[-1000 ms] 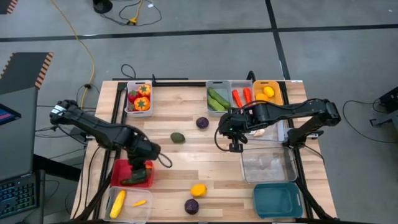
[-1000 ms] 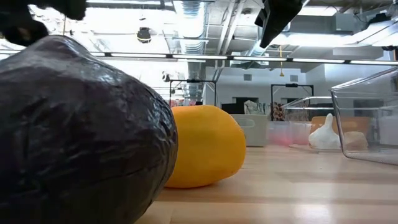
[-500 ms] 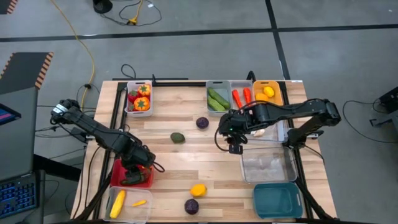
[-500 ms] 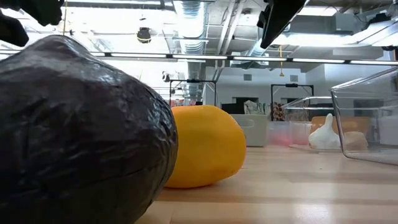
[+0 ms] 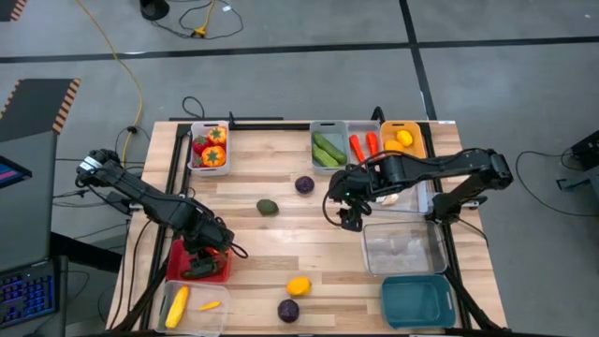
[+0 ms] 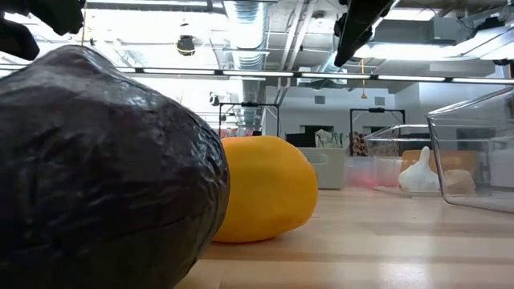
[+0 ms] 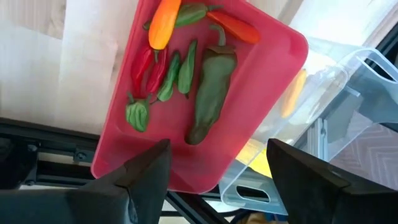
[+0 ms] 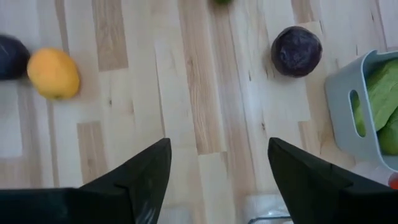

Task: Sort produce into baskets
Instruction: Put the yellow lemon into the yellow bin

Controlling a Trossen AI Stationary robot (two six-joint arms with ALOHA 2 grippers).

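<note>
**Left gripper spread wide over the red bin, right gripper spread over bare wood**

Left gripper hangs above the red bin at the near left of the table, its fingers wide apart and holding nothing. Its wrist view looks into the bin at a dark green pepper beside small red and green chillies and an orange piece; none of them touches the fingers. Just nearer, the clear bin holds a yellow corn and a small carrot.

At the far left, a grey basket holds red and orange tomatoes. On the open wood lie a green avocado, a purple round, a lemon and another purple round at the near edge.

Right gripper hovers right of centre over bare boards, fingers equally wide and empty. Behind it stand a grey basket of cucumbers, a bin of carrots and an orange-yellow bin with lemons. Near right are an empty clear bin and a teal bin.

Compared with a second ago, the left gripper has drawn back left over the red bin, with the dark pepper now lying in it; since half a second ago it has hardly moved. The right gripper has held its place.
</note>
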